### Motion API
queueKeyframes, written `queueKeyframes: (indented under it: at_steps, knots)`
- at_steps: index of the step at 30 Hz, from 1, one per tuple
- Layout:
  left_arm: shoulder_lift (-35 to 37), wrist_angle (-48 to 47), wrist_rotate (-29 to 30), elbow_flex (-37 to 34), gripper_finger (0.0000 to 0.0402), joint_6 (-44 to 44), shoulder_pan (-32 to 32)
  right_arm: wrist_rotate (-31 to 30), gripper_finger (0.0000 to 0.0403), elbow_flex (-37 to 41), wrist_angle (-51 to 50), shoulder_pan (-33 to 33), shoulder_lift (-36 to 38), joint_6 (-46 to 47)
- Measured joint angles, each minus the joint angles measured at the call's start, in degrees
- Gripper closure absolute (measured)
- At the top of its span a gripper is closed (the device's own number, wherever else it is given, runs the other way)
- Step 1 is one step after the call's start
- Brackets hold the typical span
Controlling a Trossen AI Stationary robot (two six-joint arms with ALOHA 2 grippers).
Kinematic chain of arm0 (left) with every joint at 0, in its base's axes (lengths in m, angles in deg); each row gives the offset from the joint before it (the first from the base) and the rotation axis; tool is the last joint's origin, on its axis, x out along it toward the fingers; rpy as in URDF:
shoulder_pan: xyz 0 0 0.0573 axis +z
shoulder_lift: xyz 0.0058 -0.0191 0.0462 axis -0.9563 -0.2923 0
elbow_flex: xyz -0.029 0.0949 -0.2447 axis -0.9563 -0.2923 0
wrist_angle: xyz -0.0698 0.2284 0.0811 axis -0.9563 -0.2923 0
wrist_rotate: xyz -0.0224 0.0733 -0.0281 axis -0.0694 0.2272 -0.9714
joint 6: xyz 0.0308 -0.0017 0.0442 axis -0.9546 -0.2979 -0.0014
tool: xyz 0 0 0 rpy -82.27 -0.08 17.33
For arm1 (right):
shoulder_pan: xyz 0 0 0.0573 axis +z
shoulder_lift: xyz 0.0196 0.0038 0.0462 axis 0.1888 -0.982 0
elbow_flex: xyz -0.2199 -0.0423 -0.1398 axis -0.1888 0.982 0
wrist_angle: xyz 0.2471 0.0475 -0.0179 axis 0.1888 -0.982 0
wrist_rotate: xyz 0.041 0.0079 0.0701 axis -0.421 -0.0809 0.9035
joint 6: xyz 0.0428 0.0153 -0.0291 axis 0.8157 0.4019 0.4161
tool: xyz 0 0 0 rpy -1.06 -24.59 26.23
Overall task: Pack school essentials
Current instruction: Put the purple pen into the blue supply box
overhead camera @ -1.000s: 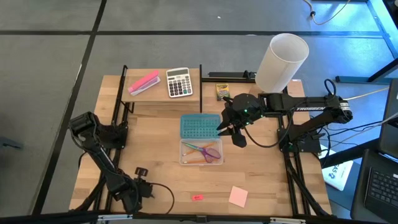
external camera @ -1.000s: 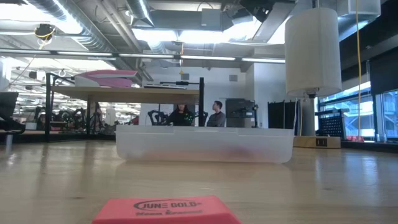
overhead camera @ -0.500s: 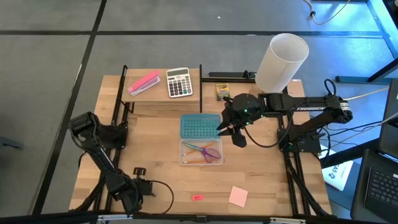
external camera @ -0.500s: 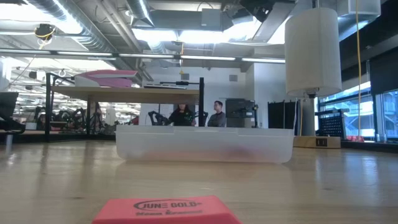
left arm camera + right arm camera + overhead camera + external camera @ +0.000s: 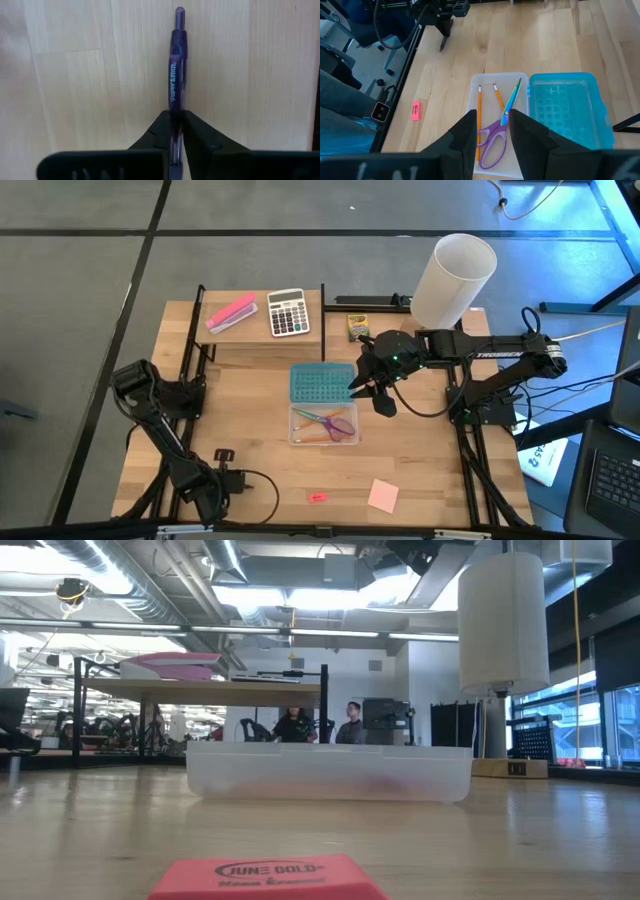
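While my left claw (image 5: 176,125) pinches the dark purple pen (image 5: 176,75) near its middle, I judge it light, stiff, slippery; right claw (image 5: 492,131) hovers spread.

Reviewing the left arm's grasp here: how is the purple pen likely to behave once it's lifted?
The dark purple pen looks stiff and light, so it should not sag. The left gripper pinches it near the middle, so it should stay fairly balanced. Its smooth round barrel looks slippery, and if dropped on the table it would probably roll.
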Motion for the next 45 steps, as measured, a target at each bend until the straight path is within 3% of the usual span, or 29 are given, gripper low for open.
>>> queueKeyframes:
  at_steps: [13, 25, 33, 45]
  knots:
    - [-0.3, -2.7, -2.6, 2.0, 0.0377, 1.4, 2.3, 0.1, 0.0287, 0.0, 0.0, 0.0, 0.1, 0.0]
    - [4.2, -5.2, 0.5, 3.7, 0.0382, 2.4, 7.9, 0.1, 0.0287, -2.4, -0.9, 0.0, 0.5, -0.3]
    - [12.1, -11.1, 0.7, 3.8, 0.0383, -5.2, 14.7, 0.0, 0.0287, -2.5, -3.0, 0.0, 3.4, -0.3]
    - [18.0, -8.8, 0.2, 3.8, 0.0376, -31.6, 32.2, -0.5, 0.0287, -2.5, -4.0, 0.0, 4.2, -1.5]
